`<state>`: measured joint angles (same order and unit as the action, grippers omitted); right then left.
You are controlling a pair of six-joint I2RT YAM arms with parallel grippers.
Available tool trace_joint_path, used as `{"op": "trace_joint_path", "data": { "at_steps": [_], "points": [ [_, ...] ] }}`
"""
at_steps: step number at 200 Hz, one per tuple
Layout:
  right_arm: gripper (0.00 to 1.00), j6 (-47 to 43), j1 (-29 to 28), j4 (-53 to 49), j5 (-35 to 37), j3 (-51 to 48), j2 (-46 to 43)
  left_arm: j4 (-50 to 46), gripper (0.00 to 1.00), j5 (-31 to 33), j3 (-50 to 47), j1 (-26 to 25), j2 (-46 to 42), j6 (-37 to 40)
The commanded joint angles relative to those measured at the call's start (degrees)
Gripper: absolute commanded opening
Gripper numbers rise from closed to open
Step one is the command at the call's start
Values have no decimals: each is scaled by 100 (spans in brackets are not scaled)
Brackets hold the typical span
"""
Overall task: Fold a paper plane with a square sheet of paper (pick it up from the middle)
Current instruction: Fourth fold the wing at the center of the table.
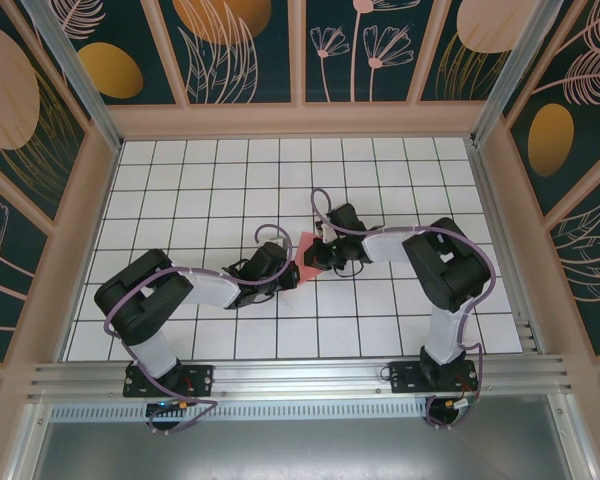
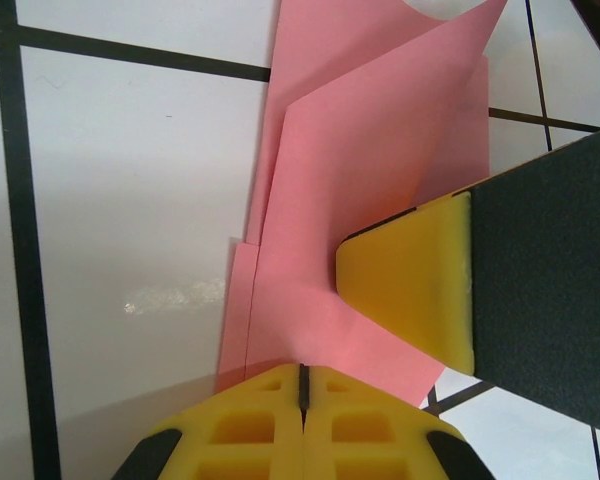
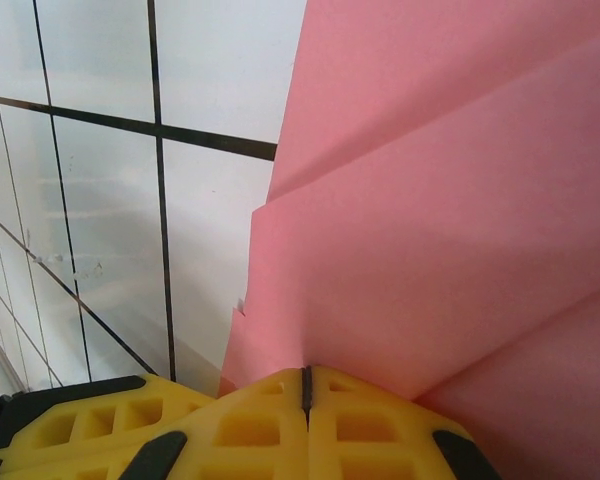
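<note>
The square sheet of paper [image 1: 306,262] is pink and lies on the white grid table [image 1: 220,180], folded into overlapping layers with creases. In the left wrist view the paper [image 2: 370,170] shows one flap lifted toward the top right. My left gripper [image 1: 285,273] is shut, its yellow tips [image 2: 303,372] resting on the sheet's near edge. My right gripper [image 1: 319,251] comes in from the other side, also shut, and its yellow fingertip [image 2: 405,290] presses down on the paper's right part. In the right wrist view the shut gripper [image 3: 305,375] touches the paper [image 3: 450,200] where a crease runs out.
Wooden walls [image 1: 290,120] with dark floral panels enclose the table at the back and sides. A metal rail [image 1: 300,380] runs along the near edge, where both arm bases are bolted. Purple cables loop over both arms.
</note>
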<state>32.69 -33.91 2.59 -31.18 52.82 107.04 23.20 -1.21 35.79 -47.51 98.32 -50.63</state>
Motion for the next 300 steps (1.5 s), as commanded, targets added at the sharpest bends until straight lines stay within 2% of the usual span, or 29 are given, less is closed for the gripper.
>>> {"op": "trace_joint_path", "data": {
  "at_steps": [1, 9, 170, 216, 241, 266, 300],
  "points": [
    [3, -243, 226, -121, 567, 135, 216, -1027, 0, -176, -251, 35, 274, 96],
    [3, -254, 411, -124, 563, 162, 222, -1020, 0, -178, -262, 35, 275, 94],
    [4, -825, 1346, -275, 294, 794, 736, -1072, 0, -226, -300, 31, 231, 160],
    [4, -812, 1601, -403, 456, 1169, 863, -1072, 0, -204, -309, 33, 178, 172],
    [4, -805, 1627, -482, 654, 1206, 563, -1067, 0, -188, -296, 35, 170, 165],
    [5, -747, 1574, -393, 641, 872, -98, -1021, 0, -180, -283, 36, 159, 137],
    [5, -574, 1142, -283, 519, 298, -721, -1013, 0, -166, -204, 31, 170, 130]
  ]
}}
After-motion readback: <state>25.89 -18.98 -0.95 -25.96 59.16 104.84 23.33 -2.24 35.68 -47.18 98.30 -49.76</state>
